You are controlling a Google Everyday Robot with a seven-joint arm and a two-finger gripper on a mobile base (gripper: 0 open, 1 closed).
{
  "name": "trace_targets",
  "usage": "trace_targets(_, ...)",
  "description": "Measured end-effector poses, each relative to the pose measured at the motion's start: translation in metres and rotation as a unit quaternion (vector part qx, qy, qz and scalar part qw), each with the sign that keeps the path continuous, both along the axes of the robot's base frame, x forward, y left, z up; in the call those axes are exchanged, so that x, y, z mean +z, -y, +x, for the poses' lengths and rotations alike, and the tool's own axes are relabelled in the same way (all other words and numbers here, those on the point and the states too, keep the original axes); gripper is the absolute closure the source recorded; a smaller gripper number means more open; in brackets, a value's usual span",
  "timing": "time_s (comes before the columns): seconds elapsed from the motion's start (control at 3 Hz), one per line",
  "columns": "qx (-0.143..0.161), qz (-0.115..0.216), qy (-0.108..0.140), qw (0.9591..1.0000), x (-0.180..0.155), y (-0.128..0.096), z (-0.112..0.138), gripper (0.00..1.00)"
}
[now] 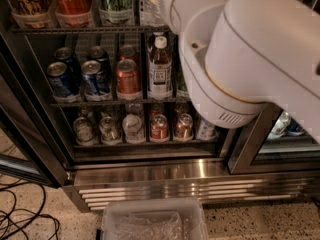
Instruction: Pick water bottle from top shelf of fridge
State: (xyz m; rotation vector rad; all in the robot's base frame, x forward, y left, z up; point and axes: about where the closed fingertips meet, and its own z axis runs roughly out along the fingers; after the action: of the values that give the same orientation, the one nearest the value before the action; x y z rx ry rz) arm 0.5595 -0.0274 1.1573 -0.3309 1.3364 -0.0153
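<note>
Caught a sliver of the water bottle on the top shelf of the fridge, beside a green can, behind the white arm. Saw no gripper, hidden past the arm; could not tell its state, open or closed. Needed next to draw back from the shelf.

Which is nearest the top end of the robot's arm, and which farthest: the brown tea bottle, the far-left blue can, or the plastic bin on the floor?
The pincer is out of view, so I judge from the arm's end by the top shelf.
1. Tea bottle: middle shelf, just below.
2. Blue can: middle shelf, far left.
3. Plastic bin: floor, bottom.
</note>
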Motion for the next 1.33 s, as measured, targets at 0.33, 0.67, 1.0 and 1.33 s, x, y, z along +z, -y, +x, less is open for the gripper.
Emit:
trace_targets(0.33,0.000,0.000,-0.001,1.0000,-0.002,0.004,0.002,1.00)
trace_targets(0.67,0.000,0.000,-0.001,1.0000,-0.002,0.004,0.002,1.00)
trace_targets(1.0,-0.002,-0.002,-0.018,0.9998,-0.007,0.003,-0.009,1.00)
trace_targets(1.33,-0.026,-0.058,-0.042,0.9971,-0.017,0.003,-0.041,1.00)
